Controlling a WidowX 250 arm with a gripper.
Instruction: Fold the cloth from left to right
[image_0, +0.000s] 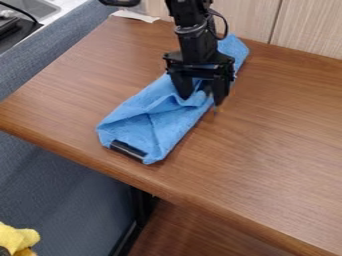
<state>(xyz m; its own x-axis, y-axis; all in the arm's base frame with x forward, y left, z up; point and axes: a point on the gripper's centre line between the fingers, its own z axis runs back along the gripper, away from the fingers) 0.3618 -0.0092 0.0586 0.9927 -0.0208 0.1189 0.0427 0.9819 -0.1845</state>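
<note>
The black gripper hangs over the middle of the blue cloth, its two fingers spread apart and low at the fabric. Between them the cloth rises in a small bunched fold. The cloth lies as a long, narrow, folded strip running from the lower left up to the right, behind the gripper. Creases cross its near half, and a dark strip shows at its near end. The arm and gripper cover part of the cloth's far half.
The cloth lies on a brown wooden table, whose front edge runs diagonally below it. A white scrap is at the back left edge, near a sink. A yellow object shows at the lower left, below the table.
</note>
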